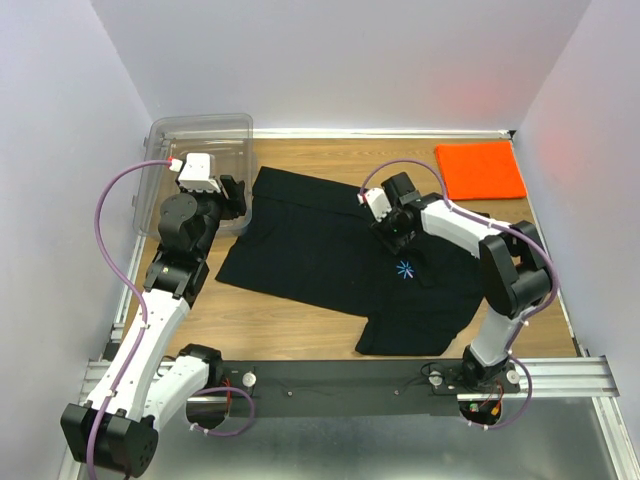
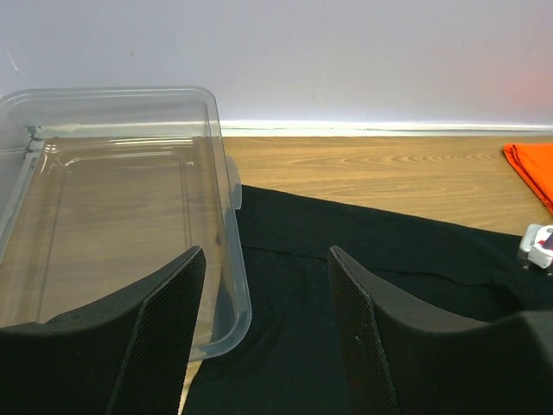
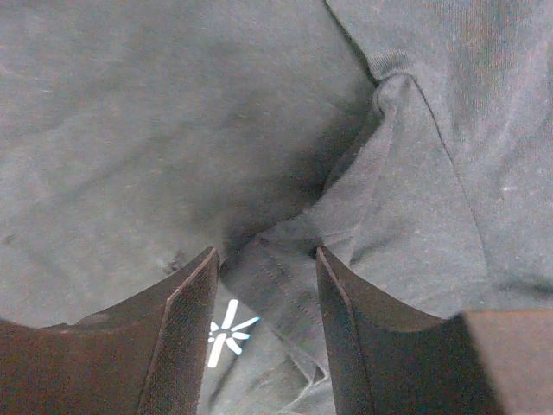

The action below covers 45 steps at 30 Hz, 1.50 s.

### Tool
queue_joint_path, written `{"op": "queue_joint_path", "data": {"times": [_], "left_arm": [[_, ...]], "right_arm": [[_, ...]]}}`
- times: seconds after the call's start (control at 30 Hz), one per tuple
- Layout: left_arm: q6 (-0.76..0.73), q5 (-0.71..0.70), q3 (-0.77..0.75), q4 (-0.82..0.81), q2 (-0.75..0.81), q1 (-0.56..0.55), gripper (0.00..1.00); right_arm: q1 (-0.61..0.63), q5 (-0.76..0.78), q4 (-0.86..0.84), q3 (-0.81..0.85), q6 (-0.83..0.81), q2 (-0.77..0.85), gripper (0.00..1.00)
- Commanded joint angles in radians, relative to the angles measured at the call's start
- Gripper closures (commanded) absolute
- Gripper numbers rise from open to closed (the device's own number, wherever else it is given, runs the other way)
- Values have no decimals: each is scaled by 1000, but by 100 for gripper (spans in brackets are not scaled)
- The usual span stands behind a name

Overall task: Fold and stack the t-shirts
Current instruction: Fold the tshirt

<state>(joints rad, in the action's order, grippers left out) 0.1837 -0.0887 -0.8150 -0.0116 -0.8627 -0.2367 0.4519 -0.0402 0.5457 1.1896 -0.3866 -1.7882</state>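
The black shirt (image 1: 320, 250) lies spread but rumpled, logo (image 3: 226, 333) up; the right gripper (image 3: 263, 259) stands half open over a crease, clasping nothing, the left gripper (image 2: 266, 255) open and empty.

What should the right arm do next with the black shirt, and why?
Probably lower the right gripper slightly and close on the raised crease beside the blue logo: its jaws stand open right over the black shirt, which lies rumpled, not yet folded.
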Motion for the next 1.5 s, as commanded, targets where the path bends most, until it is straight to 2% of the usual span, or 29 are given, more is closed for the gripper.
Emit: {"op": "queue_joint_path", "data": {"times": [0.0, 0.1, 0.17, 0.37, 0.47, 0.6, 0.73, 0.8, 0.9, 0.93, 0.97, 1.0, 1.07, 1.33, 1.47], "left_arm": [[-9, -2, 11, 2, 2, 5, 33], [-9, 1, 11, 1, 2, 5, 33], [-9, 4, 10, 2, 1, 5, 33], [-9, 6, 10, 2, 1, 5, 33], [-9, 6, 8, 1, -2, 5, 33], [-9, 6, 10, 1, -2, 5, 33], [-9, 4, 10, 2, -6, 5, 33], [-9, 4, 10, 1, -7, 5, 33], [-7, 3, 10, 2, -10, 5, 33], [-9, 1, 10, 2, -12, 5, 33], [-9, 0, 10, 2, -10, 5, 33], [-10, 0, 11, 2, -10, 5, 33], [-10, -6, 10, 4, -9, 5, 33], [-7, 4, 10, 4, -13, 5, 33], [-9, 6, 13, 4, -12, 5, 33]], "right_arm": [[24, 128, -49, -18, 20, -34, 45], [28, 134, -47, -22, 22, -34, 52], [30, 135, -47, -27, 23, -20, 63], [30, 128, -44, -30, 25, 32, 78], [30, 108, -40, -27, 31, 46, 81], [30, 45, -24, -12, 46, 50, 93], [30, -87, 3, 21, 67, 47, 99], [30, -159, 19, 41, 78, 35, 99], [30, -422, 42, 82, 95, 21, 99], [30, -467, 51, 93, 104, 16, 97], [28, -496, 56, 111, 104, 9, 89], [28, -492, 63, 119, 104, 0, 61], [10, -414, 71, 114, 98, 3, 34], [-93, -415, 68, 76, 81, 91, 30], [-258, -446, 66, 68, 95, 139, 30]]}}
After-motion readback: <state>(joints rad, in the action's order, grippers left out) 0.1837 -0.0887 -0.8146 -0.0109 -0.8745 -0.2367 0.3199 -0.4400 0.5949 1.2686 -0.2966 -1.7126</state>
